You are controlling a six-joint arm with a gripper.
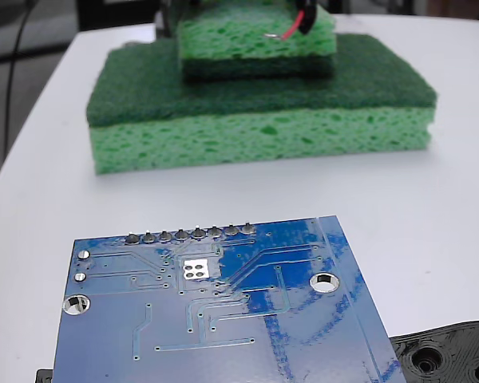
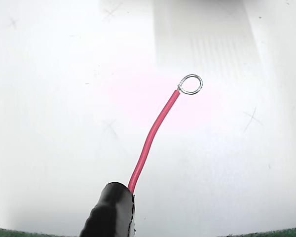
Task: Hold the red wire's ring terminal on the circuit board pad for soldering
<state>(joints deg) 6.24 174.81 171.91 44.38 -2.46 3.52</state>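
Gripper itself out of frame so grip state can't be told; red wire [image 2: 153, 133] w/ ring terminal [image 2: 191, 84] hangs over white table [image 2: 49, 123], far back at sponges [image 1: 259, 120], well apart from near circuit board [image 1: 223, 319] pad [image 1: 195, 269], board cut off at bottom.

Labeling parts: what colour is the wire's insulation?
Red wire, with a black sleeve; clearest in the wrist view.

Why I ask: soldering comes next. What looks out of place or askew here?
The ring terminal on the red wire is far from the pad, back over the sponges. The circuit board sits slightly skewed.
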